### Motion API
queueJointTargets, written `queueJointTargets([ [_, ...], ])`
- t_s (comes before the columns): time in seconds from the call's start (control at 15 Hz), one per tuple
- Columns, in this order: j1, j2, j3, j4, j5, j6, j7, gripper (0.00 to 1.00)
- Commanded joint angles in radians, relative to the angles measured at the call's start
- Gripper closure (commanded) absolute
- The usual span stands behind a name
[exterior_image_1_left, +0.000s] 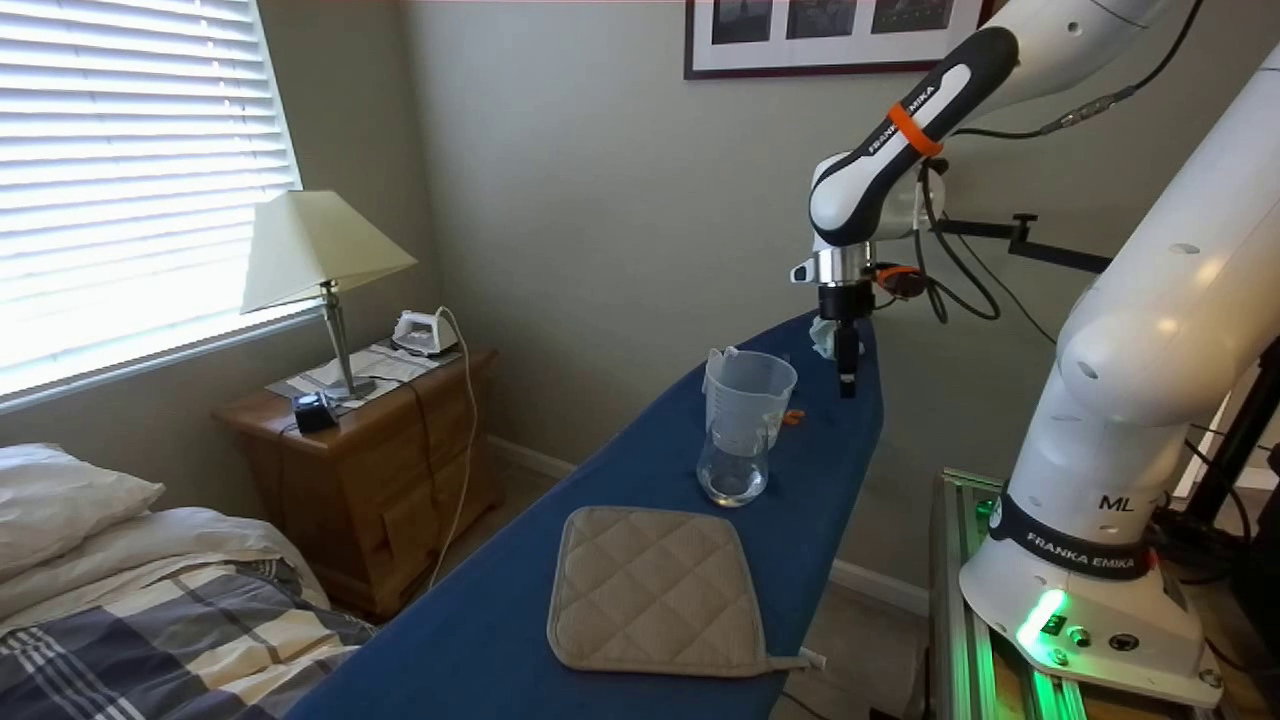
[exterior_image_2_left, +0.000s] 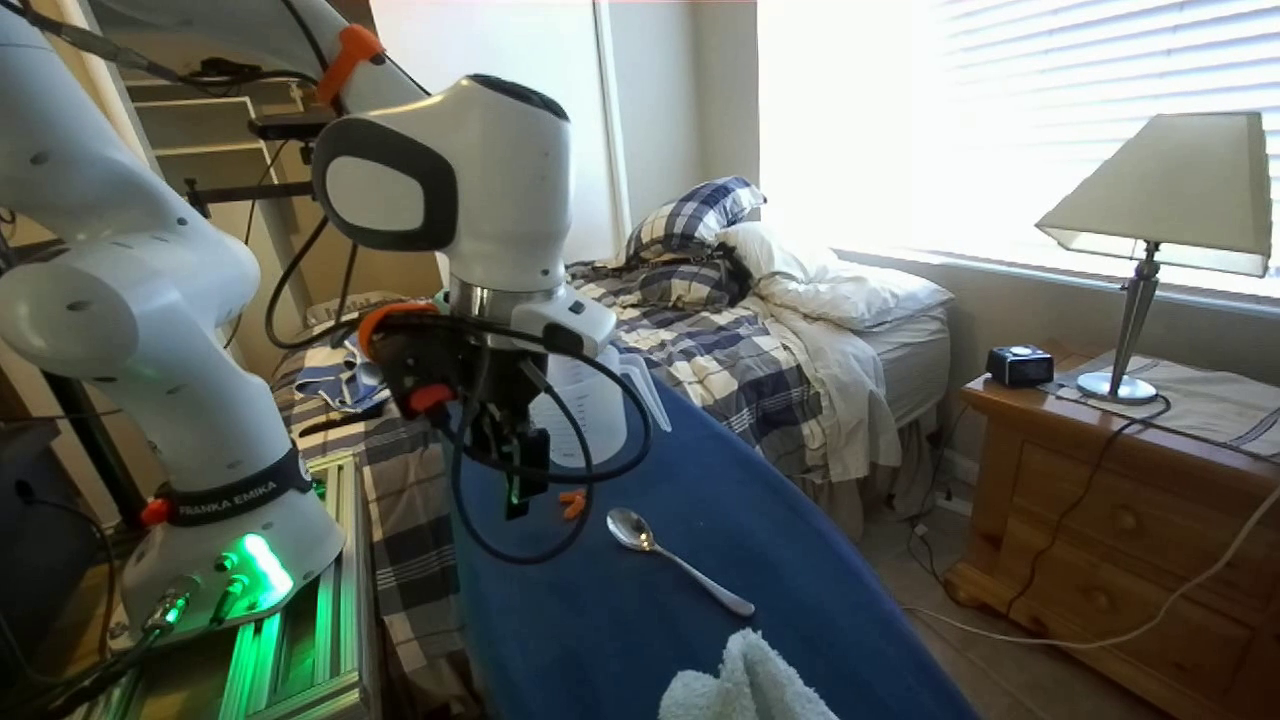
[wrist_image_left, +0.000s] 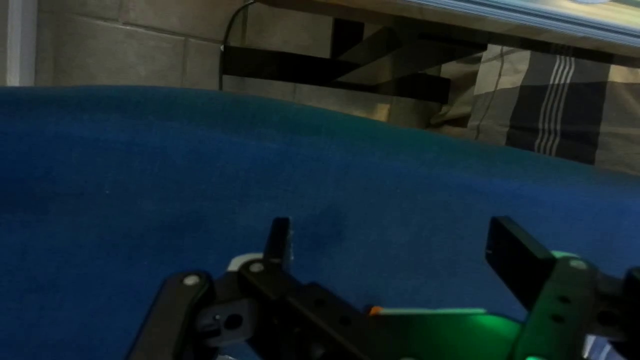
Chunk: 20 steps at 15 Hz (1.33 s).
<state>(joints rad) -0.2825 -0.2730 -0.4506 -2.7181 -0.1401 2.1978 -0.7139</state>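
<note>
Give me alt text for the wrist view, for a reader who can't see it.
Open black gripper at the bottom of the frame, holding nothing, above a blue ironing board. An orange fleck peeks out beside the gripper. Beyond the board's edge, a tiled floor shows, with plaid fabric at upper right.

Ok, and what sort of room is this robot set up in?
Most likely a bedroom in someone's home: there's a bed with navy-and-cream plaid bedding, a brown wooden nightstand, and on it a silver table lamp with a cream shade.
</note>
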Motion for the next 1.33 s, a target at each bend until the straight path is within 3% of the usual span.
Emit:
queueJointTargets([
  [0.0, -0.006, 0.016, 0.001, -0.006, 0.028, 0.051, -0.046, 0.0],
  [0.8, 0.031, 0.106, -0.009, -0.032, 0.269, 0.229, -0.375, 0.0],
  [1.27, 0.034, 0.159, 0.003, -0.032, 0.459, 0.255, -0.548, 0.0],
])
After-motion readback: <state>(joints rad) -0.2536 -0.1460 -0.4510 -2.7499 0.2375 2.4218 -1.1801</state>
